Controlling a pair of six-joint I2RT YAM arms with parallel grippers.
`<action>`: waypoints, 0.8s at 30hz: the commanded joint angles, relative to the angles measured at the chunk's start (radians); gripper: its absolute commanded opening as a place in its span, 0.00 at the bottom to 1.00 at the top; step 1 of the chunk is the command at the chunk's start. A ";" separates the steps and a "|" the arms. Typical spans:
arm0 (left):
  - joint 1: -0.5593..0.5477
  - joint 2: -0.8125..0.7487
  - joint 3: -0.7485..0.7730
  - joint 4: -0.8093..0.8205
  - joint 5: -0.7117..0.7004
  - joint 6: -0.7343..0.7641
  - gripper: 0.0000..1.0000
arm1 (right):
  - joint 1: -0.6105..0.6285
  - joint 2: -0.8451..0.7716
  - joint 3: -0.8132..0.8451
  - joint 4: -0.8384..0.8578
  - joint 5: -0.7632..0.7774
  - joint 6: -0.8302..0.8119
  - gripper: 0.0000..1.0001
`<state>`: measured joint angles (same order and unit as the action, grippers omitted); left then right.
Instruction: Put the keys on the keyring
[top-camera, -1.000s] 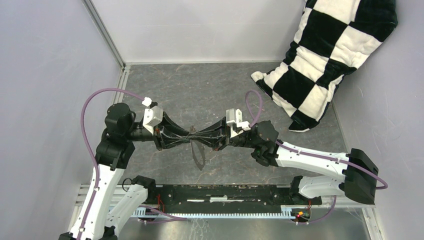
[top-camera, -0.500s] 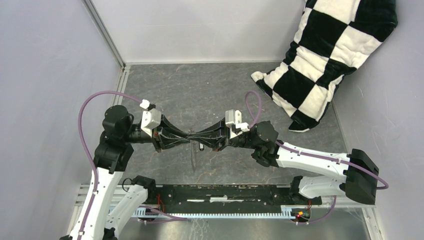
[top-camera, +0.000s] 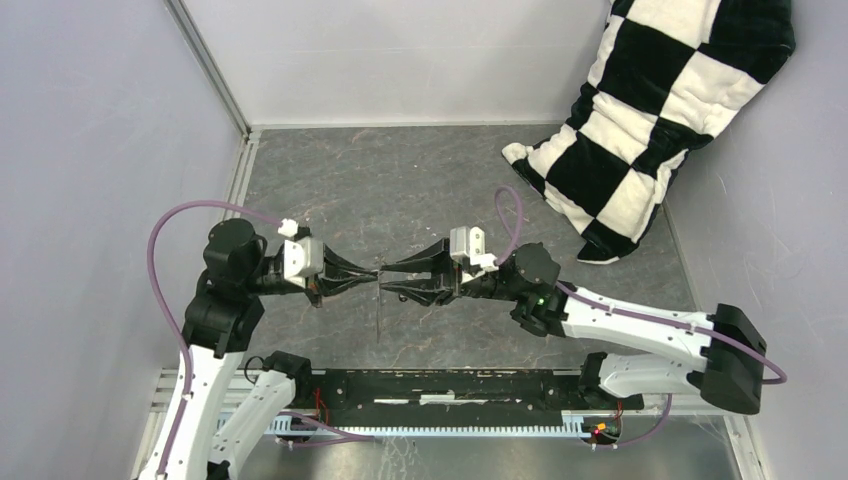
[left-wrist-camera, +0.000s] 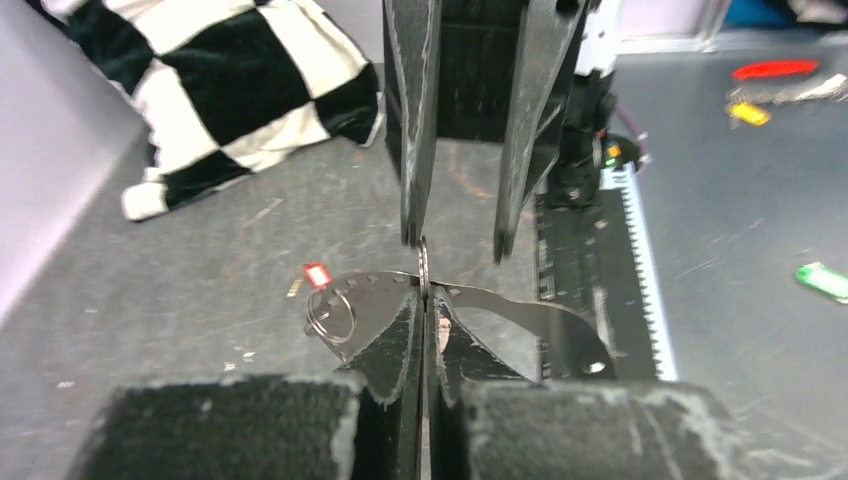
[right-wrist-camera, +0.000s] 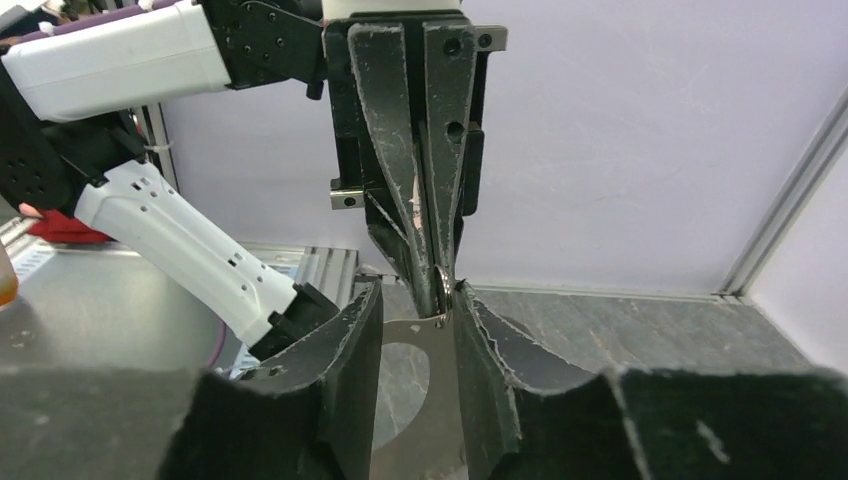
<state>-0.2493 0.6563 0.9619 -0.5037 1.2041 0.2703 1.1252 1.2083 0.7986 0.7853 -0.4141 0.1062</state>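
- The left hand, pinched fully shut, grips the top edge of the keyring, which hangs edge-on above the bench.
- The right hand, fingers parted astride the ring, holds nothing.
- The red key lies loose on the bench, and the black key does too. Threading appears yet to begin.

The top camera looks steeply down on the tabletop from high above its 6 o'clock edge. The left wrist camera sights closely along the left tool toward 3 o'clock, the right wrist camera along the right tool toward 9 o'clock. Both wrist views share the meeting tips.
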 joint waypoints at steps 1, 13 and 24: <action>-0.001 -0.045 0.021 -0.092 -0.053 0.349 0.02 | 0.005 -0.124 0.010 -0.173 -0.001 -0.165 0.41; -0.001 -0.164 -0.030 -0.174 0.003 0.856 0.02 | 0.003 -0.203 0.061 -0.431 -0.008 -0.317 0.48; -0.001 -0.186 -0.053 -0.173 0.048 0.891 0.02 | 0.011 -0.134 0.186 -0.522 -0.126 -0.362 0.40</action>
<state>-0.2493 0.4908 0.9169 -0.6872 1.1980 1.0622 1.1259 1.0641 0.9138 0.2699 -0.4824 -0.2234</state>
